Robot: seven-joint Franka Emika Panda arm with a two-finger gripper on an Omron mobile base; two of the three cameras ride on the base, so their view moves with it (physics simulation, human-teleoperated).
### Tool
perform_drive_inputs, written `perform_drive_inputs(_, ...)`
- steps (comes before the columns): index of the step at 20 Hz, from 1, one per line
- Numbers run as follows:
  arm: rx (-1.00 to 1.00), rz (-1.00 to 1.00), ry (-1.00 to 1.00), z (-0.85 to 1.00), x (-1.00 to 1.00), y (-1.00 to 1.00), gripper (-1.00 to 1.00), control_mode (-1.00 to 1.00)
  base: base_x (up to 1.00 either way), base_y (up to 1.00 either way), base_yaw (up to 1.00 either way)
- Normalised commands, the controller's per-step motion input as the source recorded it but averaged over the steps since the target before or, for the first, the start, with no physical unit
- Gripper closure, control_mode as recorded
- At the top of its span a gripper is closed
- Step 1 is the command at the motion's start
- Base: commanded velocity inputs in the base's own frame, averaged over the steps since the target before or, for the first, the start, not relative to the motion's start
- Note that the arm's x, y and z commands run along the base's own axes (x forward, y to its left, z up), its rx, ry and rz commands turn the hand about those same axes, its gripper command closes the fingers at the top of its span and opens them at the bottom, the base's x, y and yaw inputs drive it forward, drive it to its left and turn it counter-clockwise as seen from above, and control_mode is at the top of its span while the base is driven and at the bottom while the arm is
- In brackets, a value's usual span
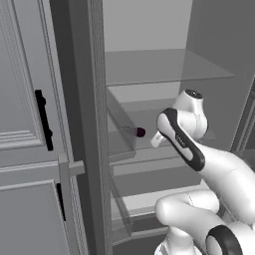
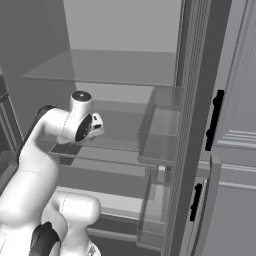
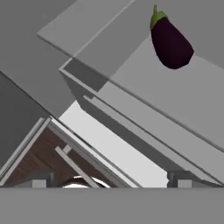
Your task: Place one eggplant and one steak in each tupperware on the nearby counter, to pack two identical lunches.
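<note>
The arm reaches into an open fridge, its hand over a glass shelf (image 1: 149,102). The tool (image 3: 109,181) has its two tips spread wide apart at the bottom of the hand view, clamped on nothing. An eggplant (image 3: 169,41) lies on the grey shelf ahead of the tool, well apart from the tips, green stem pointing away. In the left base view the eggplant (image 1: 141,132) shows as a dark purple lump near the shelf's left edge, just beside a clear door bin (image 1: 122,134)
</note>
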Motion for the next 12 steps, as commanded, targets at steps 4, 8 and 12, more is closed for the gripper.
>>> perform_drive_inputs(4,0.01,0.13,0.00,-0.17,0.81,0.00,-1.00,-1.00,0.00,0.00,0.00)
perform_drive_inputs(8,0.00,0.14,0.00,-0.23,0.71,0.09,-1.00,-1.00,0.00,0.00,0.00)
perform_drive_inputs(12,0.00,0.11,0.00,-0.30,0.67,0.34,-1.00,-1.00,0.00,0.00,0.00)
